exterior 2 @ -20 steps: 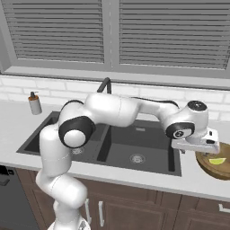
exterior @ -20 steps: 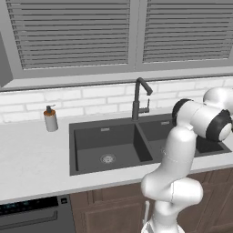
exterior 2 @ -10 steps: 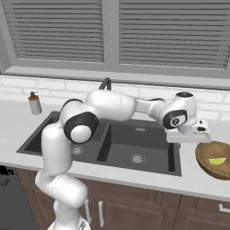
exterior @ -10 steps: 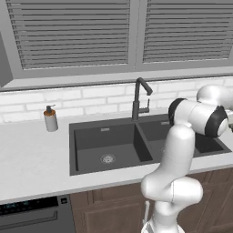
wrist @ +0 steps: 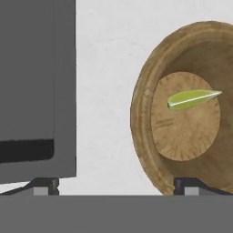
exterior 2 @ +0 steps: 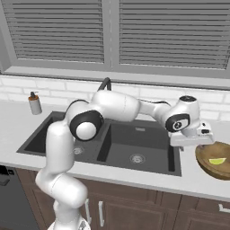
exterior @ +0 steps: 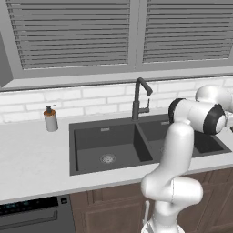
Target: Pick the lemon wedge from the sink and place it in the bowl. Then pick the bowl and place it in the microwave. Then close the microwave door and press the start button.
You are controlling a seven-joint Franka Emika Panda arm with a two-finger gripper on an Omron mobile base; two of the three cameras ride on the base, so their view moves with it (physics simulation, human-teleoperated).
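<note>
The lemon wedge [wrist: 193, 98], a small yellow-green sliver, lies on the floor of the wooden bowl [wrist: 145, 132]. The bowl [exterior 2: 207, 162] stands on the counter just right of the dark double sink [exterior 2: 112, 137], with the wedge [exterior 2: 217, 161] inside it. My gripper [exterior 2: 192, 143] hangs open and empty above the counter strip between the sink's right edge and the bowl's left rim. In the hand view its fingertips [wrist: 45, 185] straddle that strip, one by the sink [wrist: 36, 82] and one over the bowl. The microwave and its door are out of view.
A dark curved faucet [exterior: 139, 98] rises behind the sink [exterior: 109, 145]. A soap dispenser [exterior: 50, 119] stands on the counter to the left. A dishwasher panel [exterior: 32, 214] sits below the left counter. White brick wall and shuttered windows lie behind.
The wrist has turned and the hand has shifted slightly left, off the bowl's left rim toward the sink. The jaws stayed open. The wedge stays in the bowl.
</note>
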